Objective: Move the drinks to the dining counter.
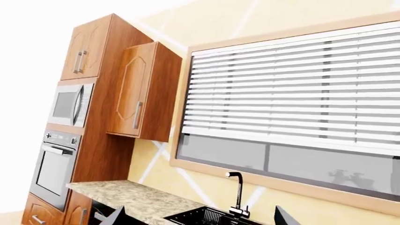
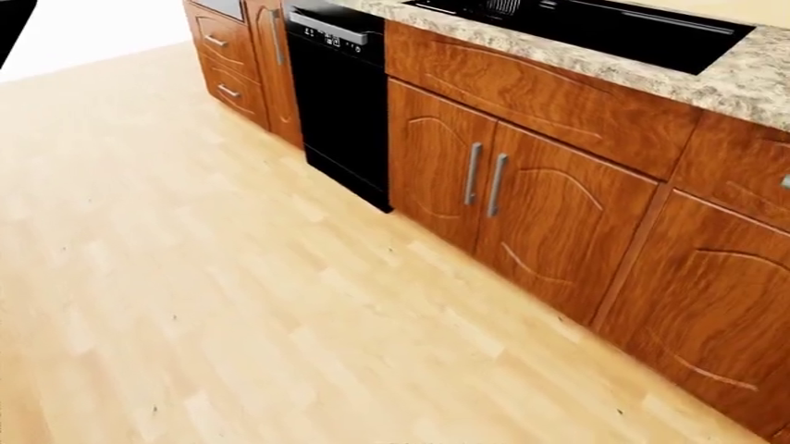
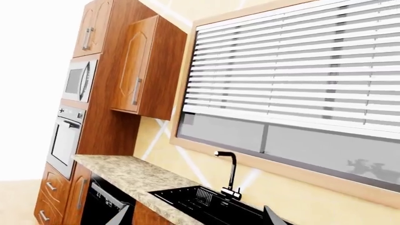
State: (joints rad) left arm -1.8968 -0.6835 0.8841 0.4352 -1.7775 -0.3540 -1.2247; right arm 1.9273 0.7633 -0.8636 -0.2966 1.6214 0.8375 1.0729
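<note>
Left gripper (image 1: 200,218) shows only as two dark fingertips (image 1: 116,216) at the edge of its wrist view. They are spread wide, with nothing between them. The right gripper (image 3: 196,218) looks the same in its own view: fingertips (image 3: 123,216) well apart and nothing held. Neither gripper appears in the head view.

Nearest in the head view, a light wood floor (image 2: 247,305) fills the picture from 6 o'clock round to 10 o'clock. Past it, from 4 o'clock up to 12 o'clock, runs a row of reddish wood base cabinets (image 2: 494,194) with silver bar handles. A black dishwasher (image 2: 339,102) is set into the row at about 11 o'clock. On top lies a speckled granite counter (image 2: 753,79) with a black sink (image 2: 617,28) sunk into it, at 1 o'clock.

Both wrist views face that counter. A black faucet (image 1: 237,192) stands at the back of the sink. Behind it is a wide window (image 1: 293,93) with white blinds lowered most of the way. Beside the window hangs a wall cabinet (image 1: 140,91). Next to that, a tall wooden unit holds a microwave (image 1: 70,104) above an oven (image 1: 53,168).

Where the drinks and the dining counter are cannot be told from these views.
</note>
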